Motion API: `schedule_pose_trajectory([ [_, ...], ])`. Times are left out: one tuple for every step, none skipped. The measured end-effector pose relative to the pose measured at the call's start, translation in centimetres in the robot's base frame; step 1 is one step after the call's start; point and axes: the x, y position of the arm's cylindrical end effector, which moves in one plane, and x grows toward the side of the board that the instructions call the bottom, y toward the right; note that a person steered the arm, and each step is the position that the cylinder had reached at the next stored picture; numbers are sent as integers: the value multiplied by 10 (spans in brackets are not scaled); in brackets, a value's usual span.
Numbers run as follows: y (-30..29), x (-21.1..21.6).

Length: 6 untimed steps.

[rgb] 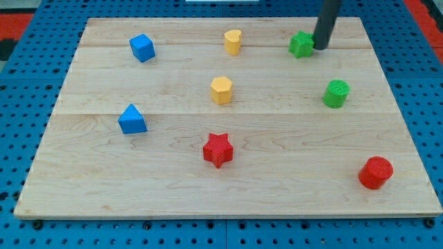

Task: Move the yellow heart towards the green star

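The yellow heart (232, 41) sits near the view's top, a little right of centre. The green star (301, 45) lies to its right on the same level, with a clear gap between them. My tip (321, 47) stands just right of the green star, touching or nearly touching it, and far from the yellow heart. The dark rod rises from the tip out of the view's top.
On the wooden board (104, 180) also lie a yellow hexagon (221, 90), a green cylinder (336, 93), a red star (218, 149), a red cylinder (376, 172), a blue cube (142, 48) and a blue triangular block (131, 120). Blue pegboard surrounds the board.
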Motion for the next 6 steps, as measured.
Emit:
schedule_pose_trajectory([
  [5,-29],
  [-7,-59],
  [-60,-59],
  [-100,-59],
  [-137,-68],
  [-186,-58],
])
